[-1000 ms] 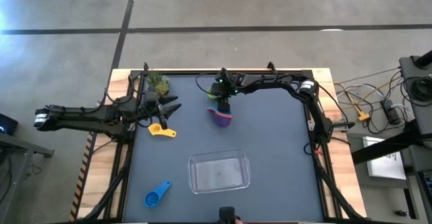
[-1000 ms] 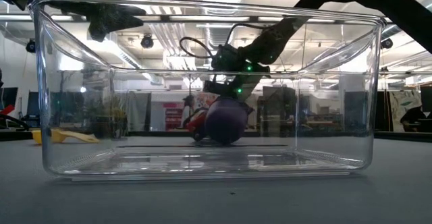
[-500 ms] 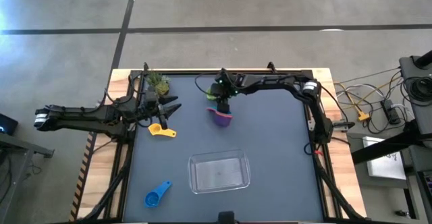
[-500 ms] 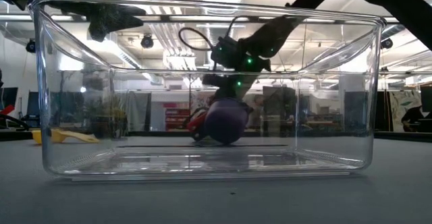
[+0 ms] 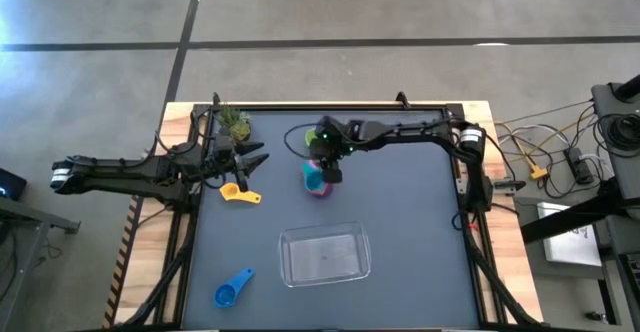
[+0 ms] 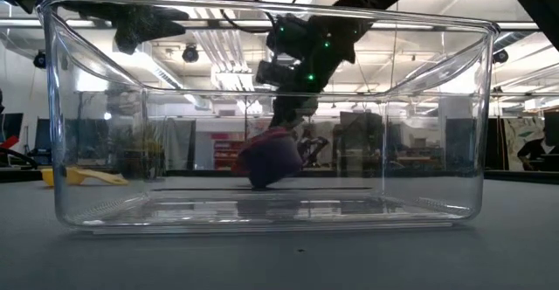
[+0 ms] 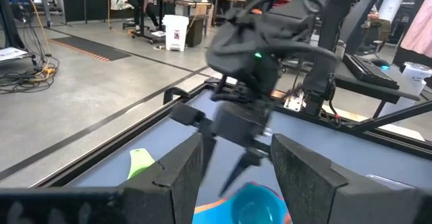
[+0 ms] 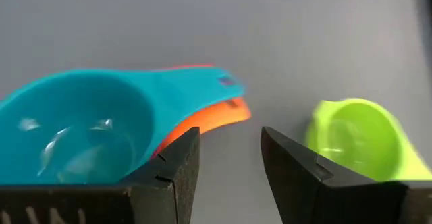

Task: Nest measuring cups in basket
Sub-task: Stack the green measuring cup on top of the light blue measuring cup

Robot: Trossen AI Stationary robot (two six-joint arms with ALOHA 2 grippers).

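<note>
Cups (image 5: 318,177) — well clear of basket (image 5: 324,254)

— What does your table (image 5: 420,222) carry right now?
— On its dark top you have the clear basket (image 5: 324,254) near the front edge, standing flat and empty. A blue cup (image 5: 232,290) lies well to its left, by the front corner. A yellow cup (image 5: 240,194) lies at the left side, and a potted plant (image 5: 234,124) stands in the back left corner.
— And mid-table?
— A green cup (image 8: 358,140) lies there on its own. Near it is a tilted stack of nested cups (image 5: 318,179), teal on top; you can't tell whether it touches the top.
</note>
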